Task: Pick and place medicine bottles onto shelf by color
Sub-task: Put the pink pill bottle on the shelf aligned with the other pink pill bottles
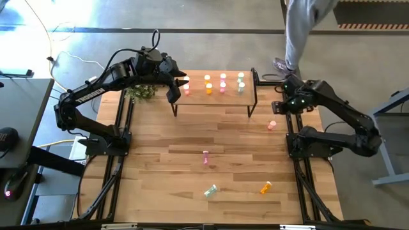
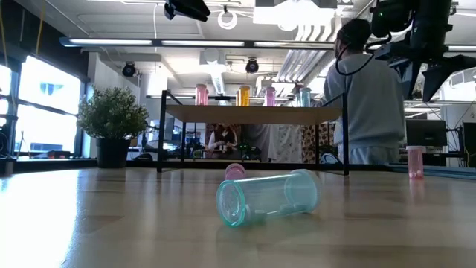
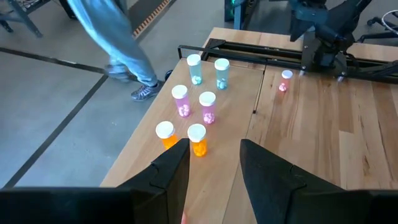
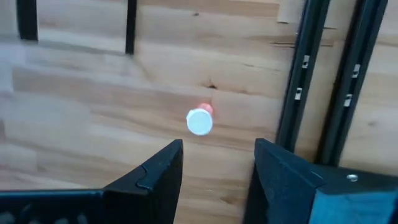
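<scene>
The shelf (image 1: 217, 102) stands at the table's far middle, with several medicine bottles upright on it: two orange (image 3: 197, 138), two pink (image 3: 207, 106), two green (image 3: 221, 71) and two pale red ones (image 1: 186, 82) at its left end. My left gripper (image 3: 214, 168) hangs open above that left end with nothing between its fingers. My right gripper (image 4: 217, 165) points down, open, over a white-capped pale red bottle (image 4: 199, 121) that stands on its base near the table's right edge, beside the black rail. Pink (image 1: 205, 157), green (image 1: 210, 190) and orange (image 1: 265, 187) bottles lie on their sides on the near tabletop.
A potted plant (image 1: 142, 92) stands left of the shelf. Black rails (image 4: 292, 87) run along the table's right side, close to the standing bottle. A person (image 1: 300, 32) stands beyond the far edge. Bare wood lies between the shelf and the lying bottles.
</scene>
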You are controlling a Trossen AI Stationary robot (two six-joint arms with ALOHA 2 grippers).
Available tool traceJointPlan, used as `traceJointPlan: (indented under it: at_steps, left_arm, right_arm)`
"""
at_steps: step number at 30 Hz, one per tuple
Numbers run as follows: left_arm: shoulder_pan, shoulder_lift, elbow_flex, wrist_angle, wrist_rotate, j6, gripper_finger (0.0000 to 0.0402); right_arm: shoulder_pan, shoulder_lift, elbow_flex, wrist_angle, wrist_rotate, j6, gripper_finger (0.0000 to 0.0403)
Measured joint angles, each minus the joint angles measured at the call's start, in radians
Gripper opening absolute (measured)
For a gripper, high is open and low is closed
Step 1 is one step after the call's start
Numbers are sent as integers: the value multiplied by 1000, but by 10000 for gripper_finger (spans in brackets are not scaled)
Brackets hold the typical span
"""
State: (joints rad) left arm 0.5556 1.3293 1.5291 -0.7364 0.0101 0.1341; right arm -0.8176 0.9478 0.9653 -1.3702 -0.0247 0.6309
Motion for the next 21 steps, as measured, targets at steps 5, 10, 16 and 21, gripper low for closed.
traceJointPlan:
  at_steps: [5,10,16,21]
  left_arm:
    - [0,0,0,0,0,0,131]
    - [0,0,0,0,0,0,131]
    - [0,0,0,0,0,0,131]
    - [0,0,0,0,0,0,131]
  right_arm:
    - [-62,44,0,9,-10,56,190]
    - [-113,99,0,29,-57,80,190]
    - [-158,172,-32,61,-112,98,190]
    - [-160,179,-138,106,-153,140,187]
